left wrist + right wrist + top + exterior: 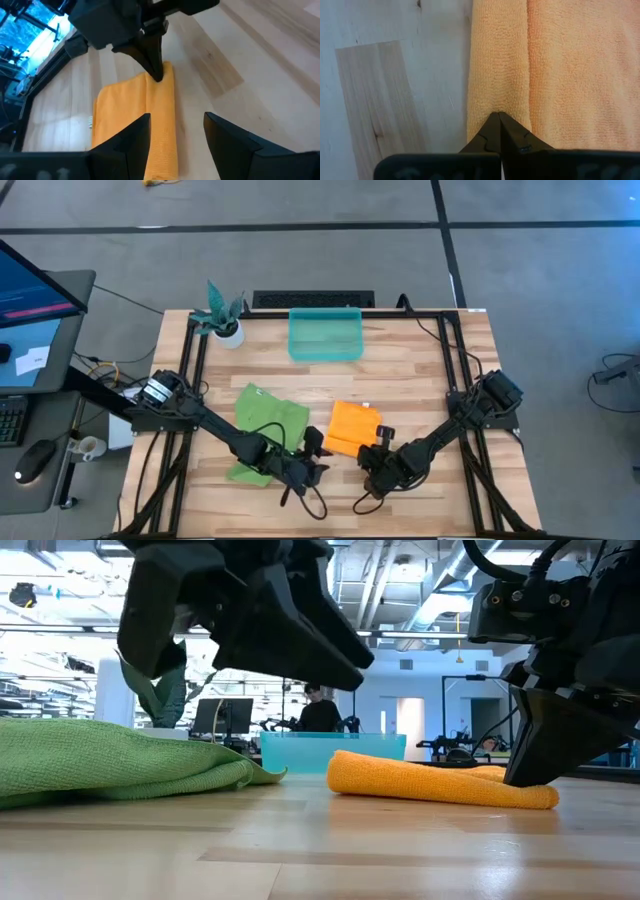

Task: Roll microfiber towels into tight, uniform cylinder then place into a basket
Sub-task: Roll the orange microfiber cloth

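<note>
A: What is hard to make out here?

B: In the high view the two dark arms cover the ends of the near edge of the orange-yellow towel (352,426), so the rolled fold there is partly hidden. In the low view the teal basket (333,751) shows only as a strip of wall behind the towels, and its inside cannot be seen. A person stands far off in the room behind it, too small to describe.

A: Where does the orange-yellow towel lie against the grippers?

B: It lies near the middle of the table's near half, with a thick rolled fold along one side. The right gripper (498,118) has its fingers pressed together into one point, and that tip pushes into the end of the rolled fold; whether cloth is pinched between them cannot be told. The left gripper (176,131) stands with its fingers spread, one on each side of the other end of the same fold, above it.

A: And the rest?

B: The lime green towel (264,426) lies crumpled toward the table's left side, partly under the left arm. The basket sits at the far edge, centre, beside a small potted plant (221,316).
</note>
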You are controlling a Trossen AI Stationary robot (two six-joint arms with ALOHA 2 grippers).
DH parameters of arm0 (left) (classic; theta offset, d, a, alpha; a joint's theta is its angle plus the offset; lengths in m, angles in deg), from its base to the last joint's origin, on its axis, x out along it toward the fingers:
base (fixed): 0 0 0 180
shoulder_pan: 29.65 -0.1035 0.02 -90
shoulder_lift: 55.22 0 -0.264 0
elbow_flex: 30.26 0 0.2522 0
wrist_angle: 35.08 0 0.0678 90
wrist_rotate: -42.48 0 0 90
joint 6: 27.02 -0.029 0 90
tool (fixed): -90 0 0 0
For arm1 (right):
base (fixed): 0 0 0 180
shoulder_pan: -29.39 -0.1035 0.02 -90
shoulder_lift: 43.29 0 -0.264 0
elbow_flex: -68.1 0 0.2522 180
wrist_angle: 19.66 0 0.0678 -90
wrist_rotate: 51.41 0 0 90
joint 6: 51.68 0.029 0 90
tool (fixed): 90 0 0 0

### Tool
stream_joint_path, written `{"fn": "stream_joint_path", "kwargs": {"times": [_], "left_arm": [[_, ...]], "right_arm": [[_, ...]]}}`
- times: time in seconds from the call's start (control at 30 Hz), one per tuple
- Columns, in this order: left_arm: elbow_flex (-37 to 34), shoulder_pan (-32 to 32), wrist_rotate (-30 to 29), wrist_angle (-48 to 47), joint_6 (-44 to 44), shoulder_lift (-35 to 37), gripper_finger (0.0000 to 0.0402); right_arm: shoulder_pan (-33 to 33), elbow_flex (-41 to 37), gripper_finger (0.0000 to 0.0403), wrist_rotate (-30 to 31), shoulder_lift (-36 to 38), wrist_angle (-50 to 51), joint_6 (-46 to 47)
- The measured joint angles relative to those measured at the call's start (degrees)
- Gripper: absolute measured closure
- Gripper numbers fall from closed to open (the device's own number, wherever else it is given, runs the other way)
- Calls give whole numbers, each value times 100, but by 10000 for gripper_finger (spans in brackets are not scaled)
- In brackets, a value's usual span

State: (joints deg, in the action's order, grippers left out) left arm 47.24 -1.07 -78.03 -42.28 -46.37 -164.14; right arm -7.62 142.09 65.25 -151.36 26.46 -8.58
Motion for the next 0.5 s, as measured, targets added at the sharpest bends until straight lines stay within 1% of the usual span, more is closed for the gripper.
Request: {"fn": "stream_joint_path", "kwargs": {"times": [0.1,0.17,0.3,0.43,0.5], "left_arm": [[-4,-4,-19,-189,239,-2,225],[1,-7,-62,-73,301,-119,225],[-4,-18,-278,128,-22,-511,225],[108,-36,-1010,192,-107,-855,225],[173,-53,-1205,181,-126,-959,225]], "right_arm": [[-2,-2,391,2,0,-7,3],[-7,-2,391,1,0,-10,2],[-9,-4,391,-1,-2,-27,3],[-39,-5,391,-3,-2,-44,6],[-46,-9,391,15,-4,-56,6]]}}
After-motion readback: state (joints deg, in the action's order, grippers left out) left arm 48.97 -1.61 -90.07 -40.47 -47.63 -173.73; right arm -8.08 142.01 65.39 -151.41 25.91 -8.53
